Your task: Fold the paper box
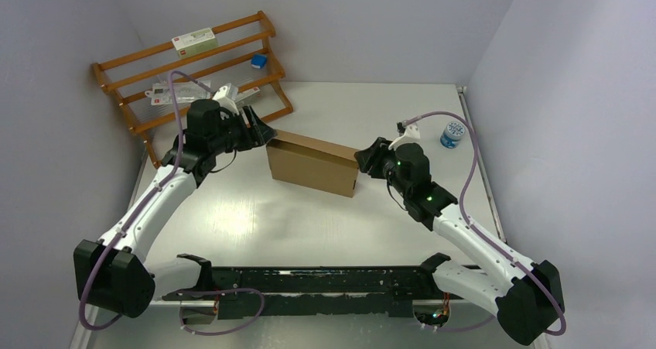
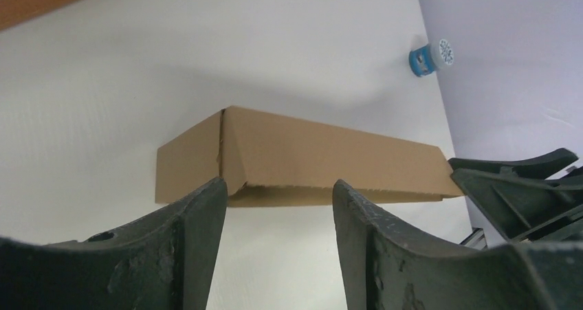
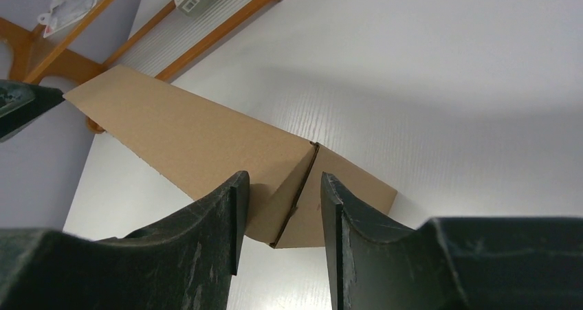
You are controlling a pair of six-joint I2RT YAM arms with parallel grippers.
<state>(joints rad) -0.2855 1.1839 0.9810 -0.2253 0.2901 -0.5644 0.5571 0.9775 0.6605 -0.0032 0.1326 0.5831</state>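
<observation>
Brown cardboard box, a long oblong not fully shut, lying on the white table about midway between the two arms. Long side running from far left to near right, a little askew. Plain and unprinted, lid slanting, a seam showing at the end corner in both wrist views.

Left gripper at the far-left corner of the box, just beside it, jaws standing well apart and holding nothing. From the left wrist: two dark fingers spread wide, the left end of the box seen past them, no grip on it (contact with the cardboard impossible to judge from this angle).

Right gripper up against the right end of the box. From the right wrist: fingers parted, with the end corner and its seam sitting in the gap. Pressing on the cardboard or merely flanking it: cannot tell.

Wooden rack at the far left of the table, against the wall, with a white packet and a small blue block on its rails. Small blue-and-white tub at the far right, well apart from the box. Black bar along the near edge, between the two arm bases.
</observation>
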